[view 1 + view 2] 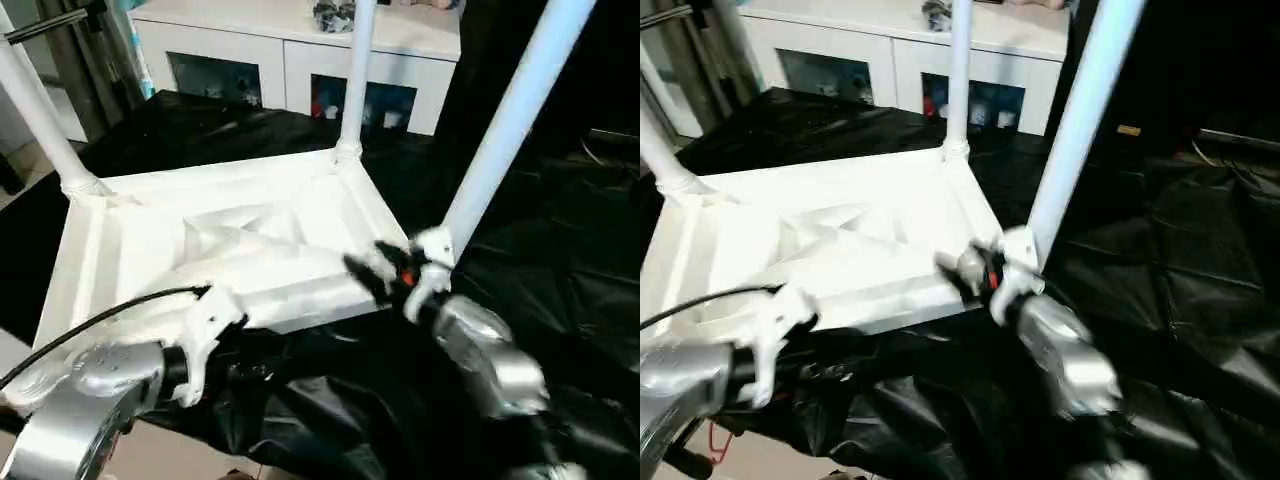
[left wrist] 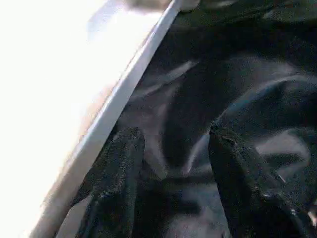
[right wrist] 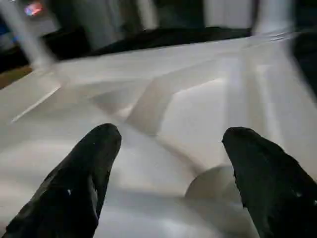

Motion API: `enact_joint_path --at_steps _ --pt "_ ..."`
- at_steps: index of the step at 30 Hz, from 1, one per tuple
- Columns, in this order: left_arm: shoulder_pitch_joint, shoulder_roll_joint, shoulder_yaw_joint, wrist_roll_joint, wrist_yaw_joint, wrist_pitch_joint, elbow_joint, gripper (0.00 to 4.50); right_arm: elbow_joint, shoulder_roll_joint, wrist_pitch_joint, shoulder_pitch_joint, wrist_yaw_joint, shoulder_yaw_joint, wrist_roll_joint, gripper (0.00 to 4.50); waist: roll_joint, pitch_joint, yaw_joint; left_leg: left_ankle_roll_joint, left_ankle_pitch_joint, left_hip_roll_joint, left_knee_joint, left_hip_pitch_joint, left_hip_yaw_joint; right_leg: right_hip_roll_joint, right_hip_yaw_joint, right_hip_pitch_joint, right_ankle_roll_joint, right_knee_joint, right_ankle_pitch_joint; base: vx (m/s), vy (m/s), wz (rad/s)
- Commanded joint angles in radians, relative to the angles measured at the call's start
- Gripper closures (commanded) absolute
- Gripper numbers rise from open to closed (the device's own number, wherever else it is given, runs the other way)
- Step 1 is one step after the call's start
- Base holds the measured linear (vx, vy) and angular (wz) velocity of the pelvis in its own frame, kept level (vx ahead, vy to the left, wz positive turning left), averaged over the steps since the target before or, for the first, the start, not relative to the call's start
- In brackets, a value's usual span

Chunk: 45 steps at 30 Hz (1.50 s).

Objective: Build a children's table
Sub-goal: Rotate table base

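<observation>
Nearest the camera, beside the tabletop's near edge, the left gripper is held with fingers apart over black sheeting, gripping nothing. At its near right corner the right gripper is spread wide, empty, beside a leg. Beyond, two more legs are seen standing in the far sockets.

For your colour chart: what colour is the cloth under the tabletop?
Black cloth, best in the left eye view.

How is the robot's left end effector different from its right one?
The left end effector hangs over the black cloth just off the tabletop's edge; the right end effector reaches over the ribbed underside by the near leg. The left's gap looks narrower than the right's wide one. Both have two black fingers, stand open and hold nothing.
</observation>
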Motion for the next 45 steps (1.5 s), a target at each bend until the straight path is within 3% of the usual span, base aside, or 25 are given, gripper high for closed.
enact_joint_path --at_steps 1,4,6,7,9,10,13,16,19,20,23,24,25,26,28,29,30,32,33,40,45 --pt "0.02 0.008 0.015 0.028 0.038 -0.01 -0.013 1.79 0.046 0.002 -0.021 -0.026 -0.101 -0.083 0.015 0.7 0.006 -0.049 -0.006 -0.03 -0.307 0.012 -0.073 0.028 -0.002 -0.016 0.026 0.019 -0.139 -0.069 -0.289 0.0 0.0 0.0" --pt "0.03 0.0 0.027 0.026 0.079 -0.022 -0.014 1.5 0.11 -0.001 -0.057 -0.066 -0.168 -0.126 0.011 0.7 0.008 -0.049 -0.003 -0.048 -0.338 0.012 -0.072 0.037 -0.001 -0.01 0.026 0.011 -0.124 -0.069 -0.284 0.0 0.0 0.0" --pt "0.029 -0.005 0.031 0.021 0.096 -0.025 -0.018 1.37 0.151 -0.009 -0.08 -0.093 -0.205 -0.154 0.012 0.7 0.003 -0.052 -0.004 -0.052 -0.331 0.008 -0.073 0.028 -0.004 -0.011 0.026 0.02 -0.114 -0.065 -0.274 0.0 0.0 0.0" --pt "0.025 -0.005 0.032 0.02 0.105 -0.035 -0.016 1.3 0.194 -0.029 -0.102 -0.121 -0.234 -0.184 0.015 0.7 0.01 -0.053 -0.003 -0.053 -0.331 0.007 -0.072 0.028 -0.005 -0.012 0.026 0.019 -0.113 -0.063 -0.272 0.0 0.0 0.0" --pt "0.024 -0.006 0.033 0.019 0.108 -0.042 -0.015 1.2 0.212 -0.036 -0.114 -0.133 -0.247 -0.196 0.013 0.7 0.004 -0.053 -0.005 -0.049 -0.331 0.006 -0.069 0.027 -0.004 -0.011 0.026 0.02 -0.111 -0.065 -0.272 0.0 0.0 0.0" --pt "0.022 -0.006 0.034 0.018 0.108 -0.048 -0.013 1.1 0.224 -0.043 -0.122 -0.142 -0.258 -0.205 0.012 0.7 0.008 -0.054 -0.004 -0.047 -0.333 0.005 -0.068 0.028 -0.003 -0.01 0.027 0.019 -0.11 -0.066 -0.27 0.0 0.0 0.0" --pt "0.014 -0.003 0.036 0.02 0.109 -0.071 -0.005 0.88 0.291 -0.081 -0.154 -0.179 -0.301 -0.247 0.012 0.7 0.007 -0.057 -0.001 -0.043 -0.308 0.005 -0.064 0.028 -0.001 -0.009 0.026 0.02 -0.12 -0.062 -0.237 0.0 0.0 0.0" --pt "0.006 0.003 0.038 0.015 0.122 -0.089 0.007 0.66 0.378 -0.134 -0.201 -0.218 -0.325 -0.283 0.005 0.7 0.012 -0.06 0.002 -0.039 -0.271 0.004 -0.059 0.027 0.0 -0.007 0.025 0.023 -0.133 -0.054 -0.177 0.0 0.0 0.0" --pt "0.005 -0.001 0.048 0.014 0.133 -0.129 0.022 0.48 0.45 -0.189 -0.236 -0.248 -0.338 -0.305 0.001 0.7 0.009 -0.059 0.002 -0.038 -0.284 0.003 -0.056 0.022 0.0 -0.006 0.024 0.025 -0.134 -0.052 -0.191 0.0 0.0 0.0" --pt "0.006 -0.004 0.052 0.013 0.136 -0.14 0.025 0.34 0.466 -0.202 -0.244 -0.254 -0.34 -0.309 -0.001 0.7 0.003 -0.059 0.0 -0.035 -0.282 0.003 -0.056 0.017 -0.002 -0.008 0.022 0.028 -0.14 -0.051 -0.195 0.0 0.0 0.0" --pt "0.022 -0.01 0.073 0.021 0.155 -0.176 0.037 0.13 0.509 -0.235 -0.264 -0.271 -0.346 -0.324 0.0 0.7 0.002 -0.06 -0.003 -0.026 -0.285 0.002 -0.051 0.017 0.0 -0.008 0.024 0.028 -0.141 -0.051 -0.193 0.0 0.0 0.0" --pt "0.034 -0.004 0.081 0.022 0.154 -0.191 0.045 0.05 0.522 -0.244 -0.27 -0.276 -0.345 -0.329 0.002 0.7 -0.007 -0.059 -0.004 -0.017 -0.286 0.002 -0.049 0.017 0.003 -0.005 0.024 0.027 -0.14 -0.054 -0.2 0.0 0.0 0.0" --pt "0.036 -0.003 0.082 0.022 0.154 -0.193 0.045 0.05 0.523 -0.244 -0.27 -0.276 -0.345 -0.329 0.002 0.7 -0.005 -0.06 -0.001 -0.013 -0.284 0.001 -0.047 0.018 0.003 -0.007 0.024 0.027 -0.141 -0.053 -0.206 0.0 0.0 0.0" --pt "0.098 0.028 0.115 0.011 0.123 -0.233 0.057 0.05 0.547 -0.265 -0.289 -0.277 -0.335 -0.324 -0.011 0.7 -0.01 -0.057 -0.001 -0.009 -0.287 0.002 -0.048 0.016 0.004 -0.006 0.025 0.024 -0.134 -0.055 -0.226 0.0 0.0 0.0" --pt "0.112 0.036 0.122 0.007 0.114 -0.24 0.057 0.05 0.553 -0.268 -0.293 -0.277 -0.332 -0.321 -0.014 0.7 -0.009 -0.057 -0.004 -0.008 -0.297 0.001 -0.05 0.008 0.0 -0.01 0.024 0.028 -0.12 -0.057 -0.274 0.0 0.0 0.0" --pt "0.143 0.05 0.142 -0.009 0.096 -0.248 0.055 0.05 0.569 -0.273 -0.303 -0.277 -0.324 -0.315 -0.017 0.7 -0.007 -0.057 -0.004 -0.008 -0.318 0.002 -0.046 0.018 0.003 -0.006 0.026 0.017 -0.117 -0.059 -0.29 0.0 0.0 0.0" --pt "0.156 0.055 0.154 -0.02 0.084 -0.254 0.055 0.05 0.57 -0.274 -0.307 -0.273 -0.31 -0.307 -0.02 0.7 -0.006 -0.055 -0.005 -0.008 -0.327 0.001 -0.05 0.012 0.001 -0.005 0.025 0.02 -0.114 -0.058 -0.304 0.0 0.0 0.0" --pt "0.185 0.066 0.187 -0.056 0.048 -0.274 0.056 0.05 0.558 -0.27 -0.325 -0.252 -0.269 -0.273 -0.034 0.7 -0.001 -0.054 -0.006 -0.01 -0.356 0.001 -0.051 0.013 -0.001 -0.005 0.026 0.016 -0.117 -0.061 -0.318 0.0 0.0 0.0" --pt "0.191 0.068 0.198 -0.07 0.033 -0.283 0.057 0.05 0.55 -0.267 -0.328 -0.244 -0.258 -0.264 -0.038 0.7 -0.004 -0.052 -0.008 -0.011 -0.37 0.002 -0.052 0.012 -0.001 -0.005 0.026 0.015 -0.119 -0.064 -0.327 0.0 0.0 0.0" --pt "0.198 0.089 0.248 -0.165 -0.027 -0.299 0.056 0.05 0.432 -0.218 -0.343 -0.155 -0.137 -0.197 -0.032 0.7 0.003 -0.051 -0.008 -0.013 -0.419 0.005 -0.058 0.017 -0.004 -0.004 0.029 0.012 -0.13 -0.065 -0.334 0.0 0.0 0.0" --pt "0.127 0.04 0.317 -0.174 0.054 -0.338 0.111 0.05 0.276 -0.206 -0.306 -0.051 -0.09 -0.146 -0.035 0.7 0.004 -0.05 -0.003 -0.017 -0.408 0.006 -0.06 0.022 -0.004 -0.003 0.033 0.012 -0.13 -0.065 -0.309 0.0 0.0 0.0"
